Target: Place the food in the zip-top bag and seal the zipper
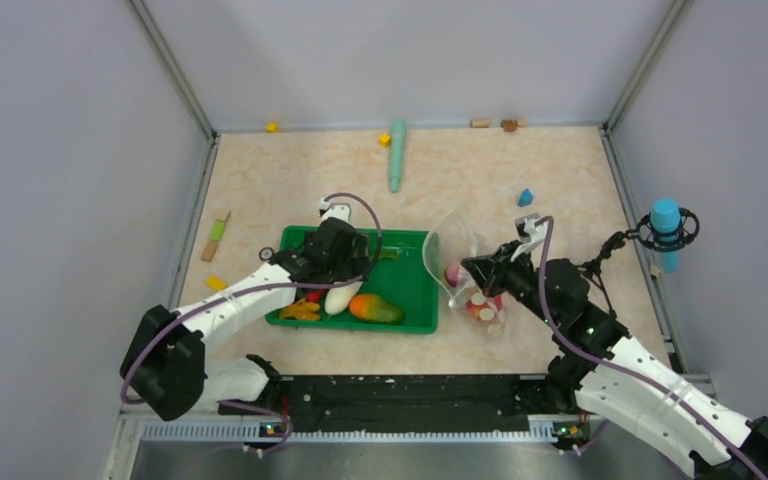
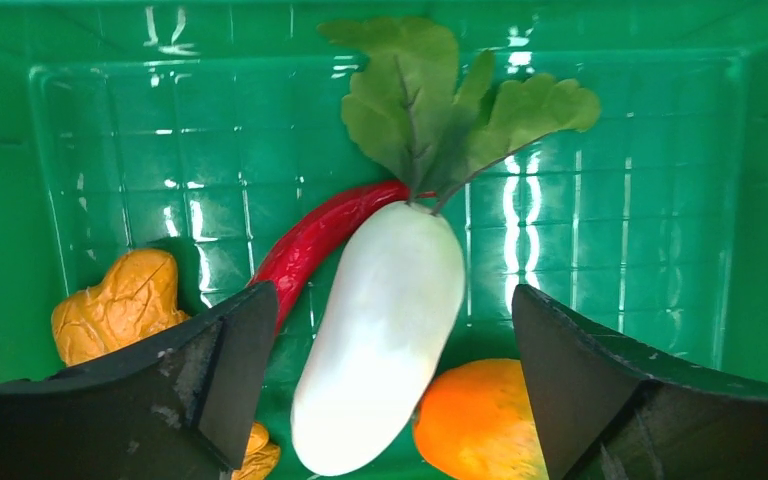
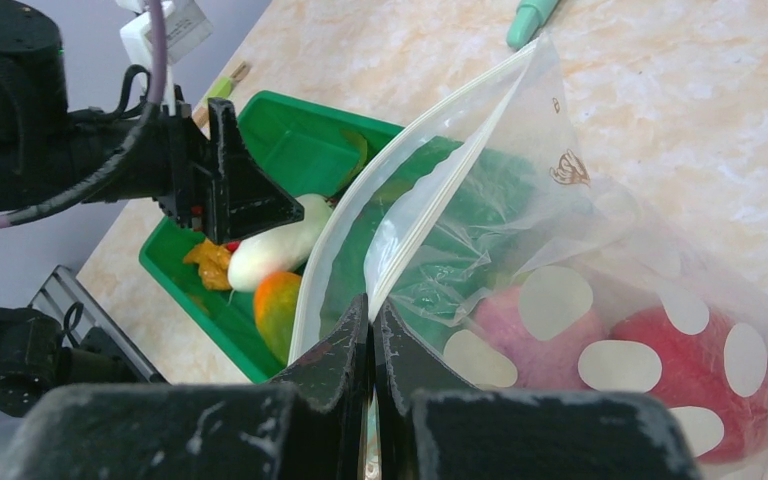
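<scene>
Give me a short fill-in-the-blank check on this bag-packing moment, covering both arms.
1. The left gripper hovers over the white radish with its jaws ____.
2. The right gripper is ____ on the zip-top bag's mouth edge.
3. The mango lies in the ____ tray.
4. Inside the bag, the purple onion sits beside a ____ tomato.
Missing words: open; shut; green; red.

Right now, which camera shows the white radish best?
Left wrist: the white radish fills the frame, whole and close, under the open left gripper. Top external shows it small; right wrist, partly hidden behind that gripper.
</scene>
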